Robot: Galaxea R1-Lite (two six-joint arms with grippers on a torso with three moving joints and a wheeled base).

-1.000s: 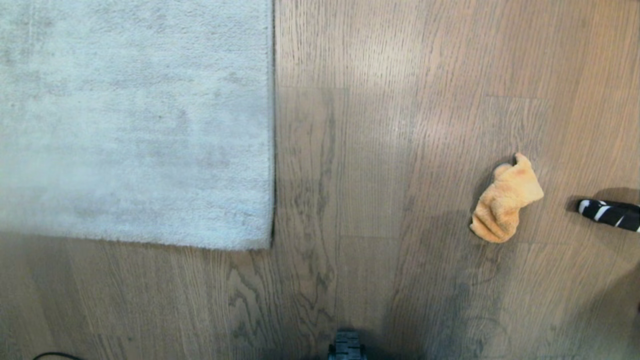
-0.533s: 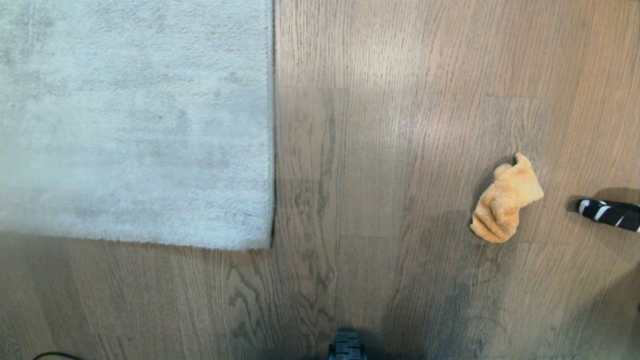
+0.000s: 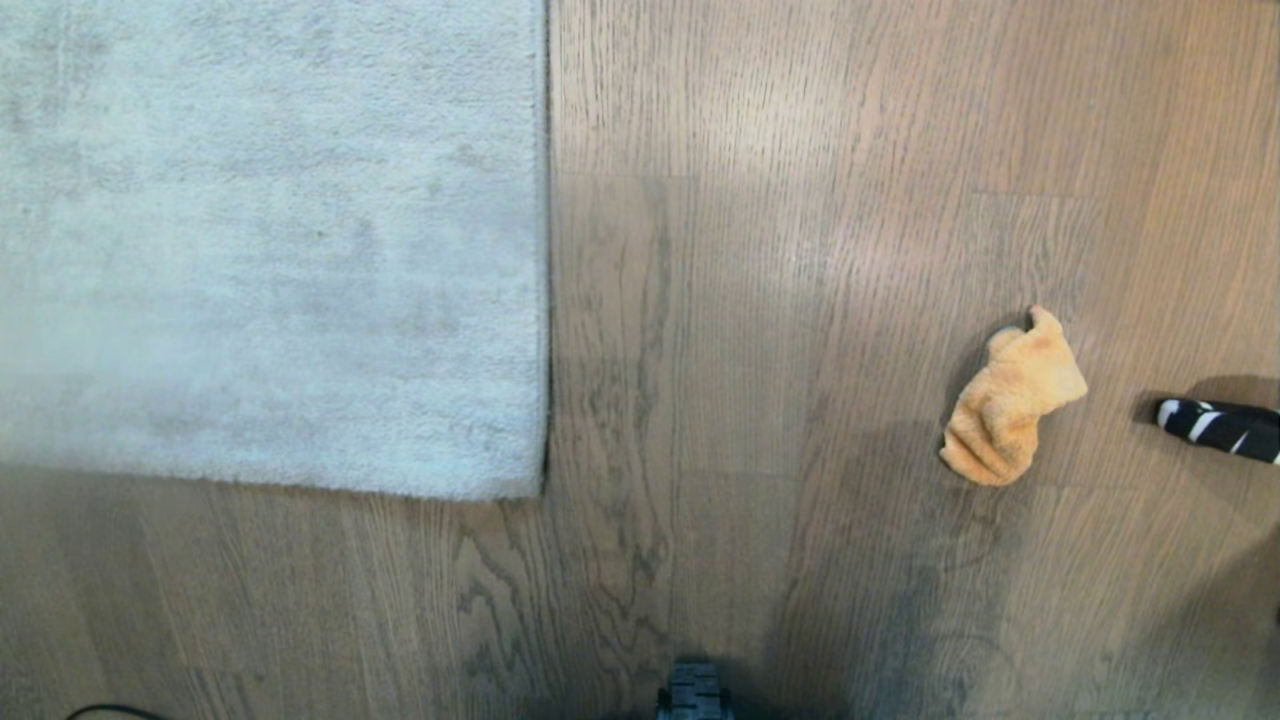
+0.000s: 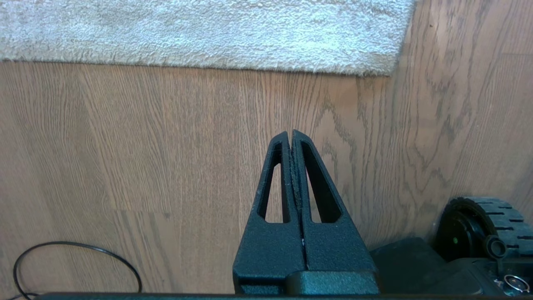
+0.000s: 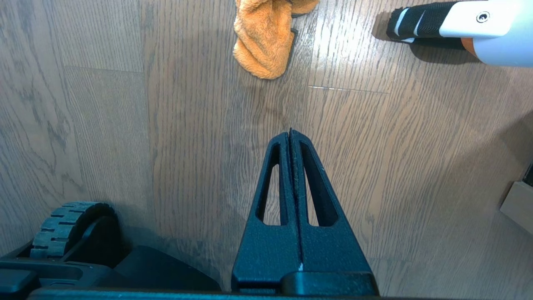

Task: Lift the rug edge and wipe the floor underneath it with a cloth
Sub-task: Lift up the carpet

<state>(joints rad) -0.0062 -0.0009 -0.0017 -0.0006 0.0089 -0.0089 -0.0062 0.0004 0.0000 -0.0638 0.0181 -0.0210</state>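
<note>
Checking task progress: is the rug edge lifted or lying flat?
Flat. The rug edge lies on the floor along its whole visible length; no backing shows.

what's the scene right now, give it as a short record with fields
rug: light grey rug flat on the floor, on the robot's left
rug edge: rug edge not lifted
cloth: orange cloth crumpled on bare floor, on the robot's right, apart from the rug
left gripper: left gripper shut, empty, above bare floor near the rug corner
right gripper: right gripper shut, empty, short of the cloth
other: black-and-white striped object right of the cloth; black cable on the floor
</note>
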